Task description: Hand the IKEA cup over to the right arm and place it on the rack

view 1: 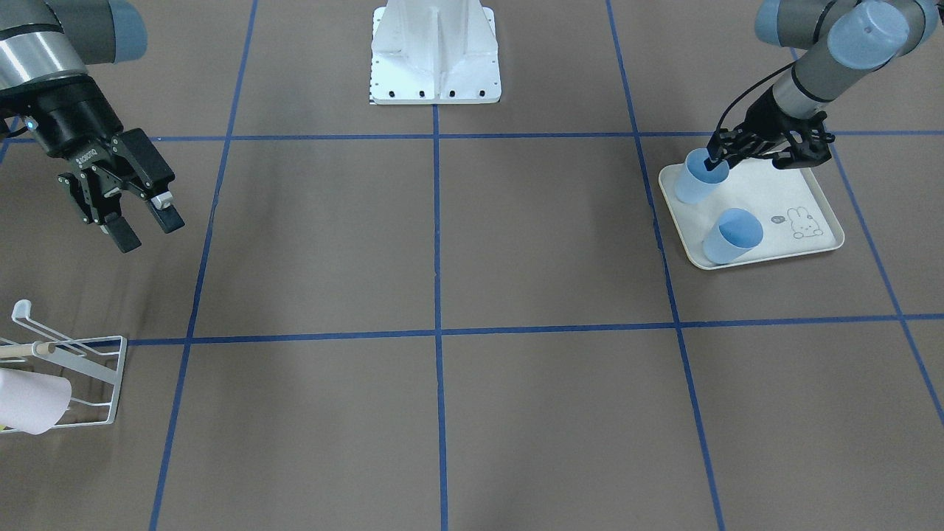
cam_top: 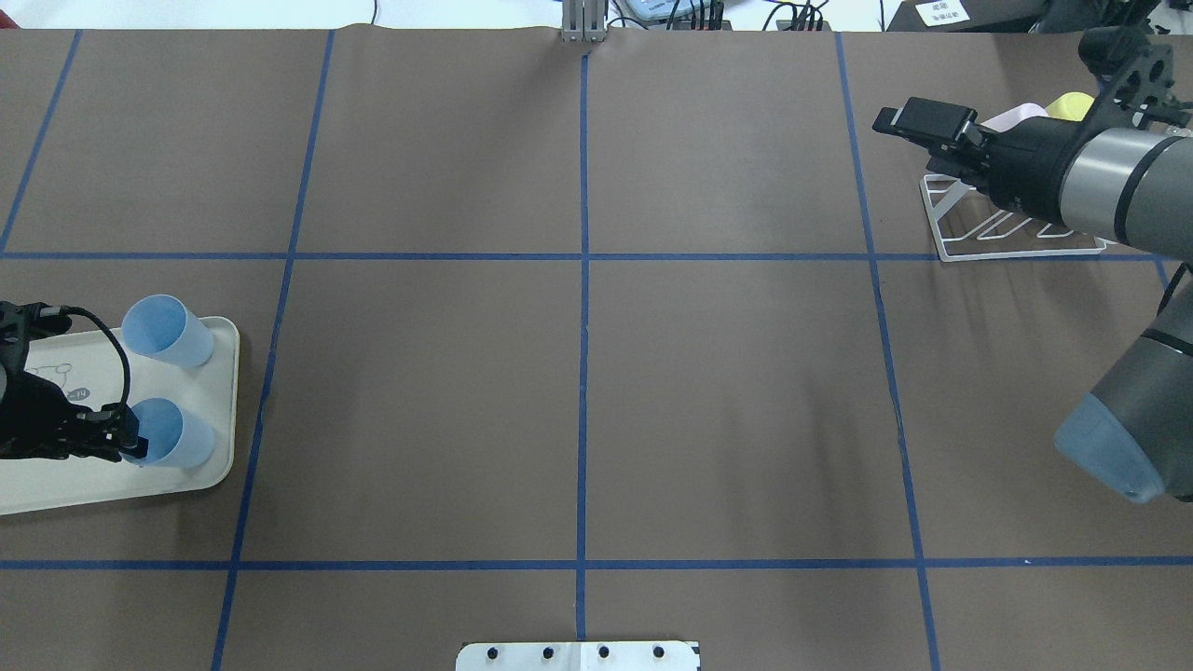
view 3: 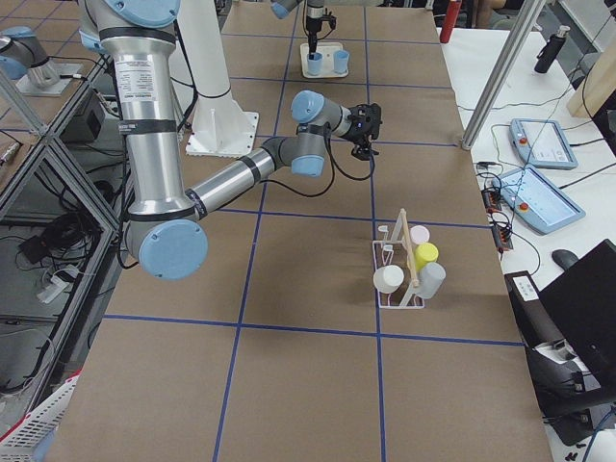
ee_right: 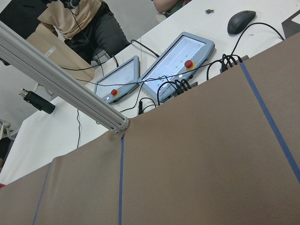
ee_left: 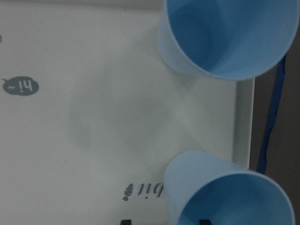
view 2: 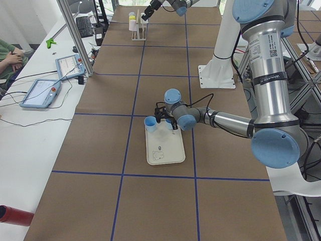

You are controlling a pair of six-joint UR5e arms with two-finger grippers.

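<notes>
Two pale blue IKEA cups stand on a cream tray (view 1: 767,199). My left gripper (view 1: 714,158) is at the cup (view 1: 697,188) nearer the robot and straddles its rim. In the left wrist view one fingertip (ee_left: 202,220) is inside this cup (ee_left: 225,192) and the other is outside, both apart from the wall, so the gripper is open. The second cup (view 1: 730,236) stands free. My right gripper (view 1: 140,225) hangs open and empty above the table, near the white wire rack (view 1: 74,369). The rack holds a pale cup (view 1: 29,402).
The white robot base plate (view 1: 435,51) sits at the table's middle on the robot's side. Blue tape lines cross the brown table cover. Beyond the table's far edge are teach pendants (ee_right: 180,58), cables and a seated person (ee_right: 79,18).
</notes>
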